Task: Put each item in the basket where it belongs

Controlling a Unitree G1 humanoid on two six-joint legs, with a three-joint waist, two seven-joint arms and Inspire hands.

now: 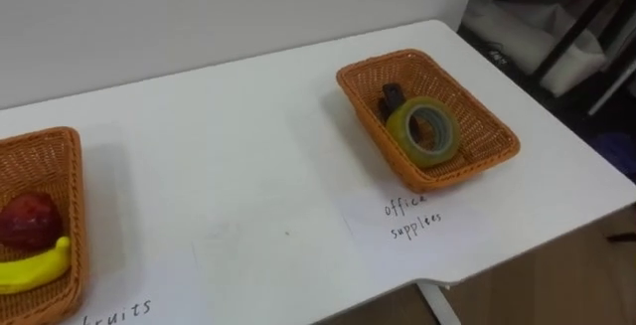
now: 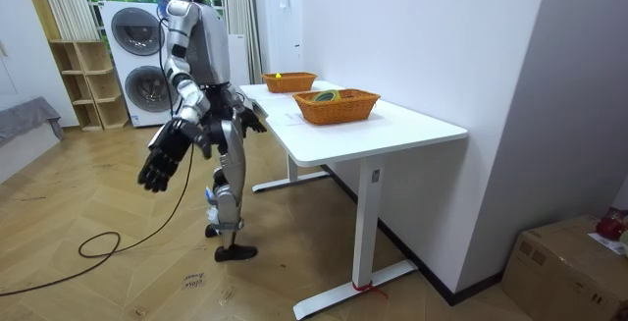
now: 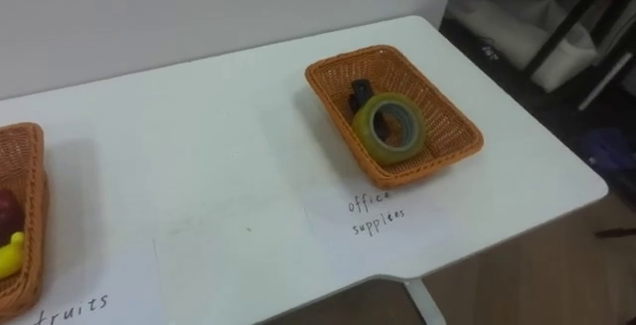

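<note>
1. The robot stands by the white table (image 1: 248,166). Its right hand (image 2: 160,164) hangs low with loose, spread fingers and holds nothing. Its left hand (image 2: 249,117) is near the table edge (state unreadable).
2. The tape roll (image 1: 429,129) and a dark item (image 1: 392,97) lie in the office basket (image 1: 492,146).
3. The banana (image 1: 30,270) and red fruit (image 1: 28,220) lie in the fruit basket (image 1: 60,156).

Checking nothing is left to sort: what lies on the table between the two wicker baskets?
Nothing: in the left eye view the white table is bare between the fruit basket and the office-supplies basket.
</note>
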